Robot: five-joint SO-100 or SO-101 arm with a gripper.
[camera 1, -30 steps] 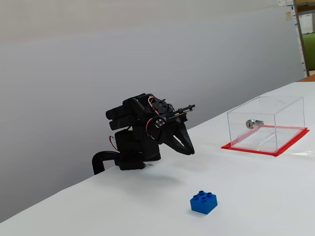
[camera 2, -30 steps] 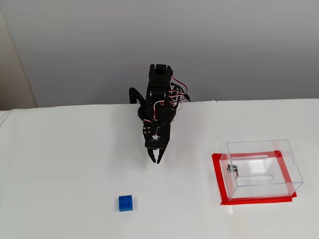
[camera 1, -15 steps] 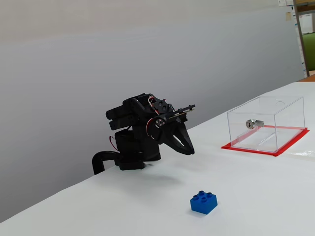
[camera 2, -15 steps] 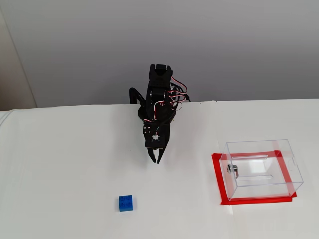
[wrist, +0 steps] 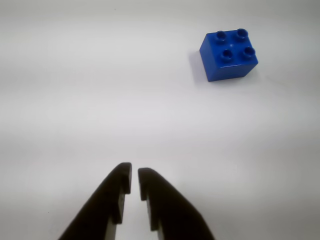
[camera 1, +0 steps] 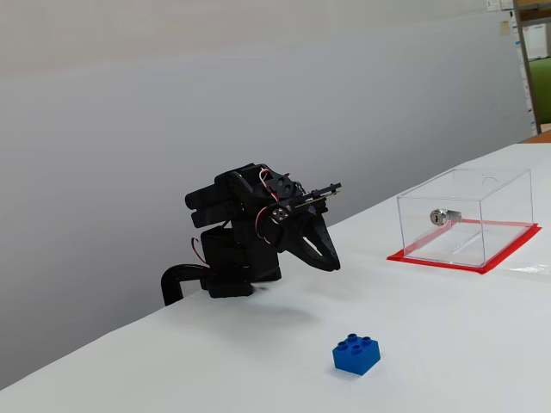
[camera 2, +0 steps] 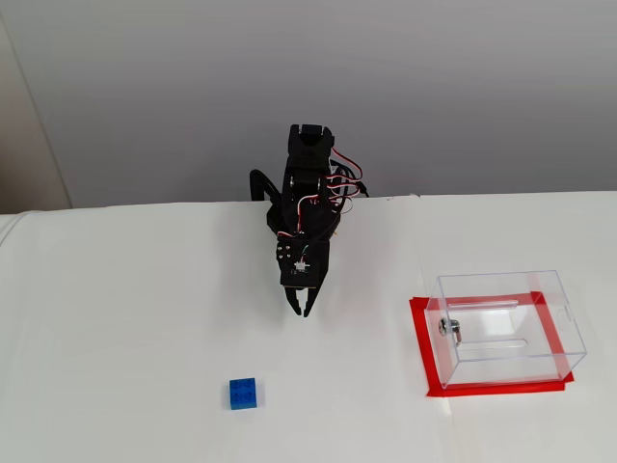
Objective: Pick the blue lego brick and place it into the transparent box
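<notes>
The arm was matte black all over, built from blocky printed segments on a squat base with a curved black clamp at its rear edge. Thin red and white wires looped out beside the upper joints, and small silver screws ringed a round hub near the wrist. The gripper ended in two tapering black fingers with squared tips; any markings were too small to read.
</notes>
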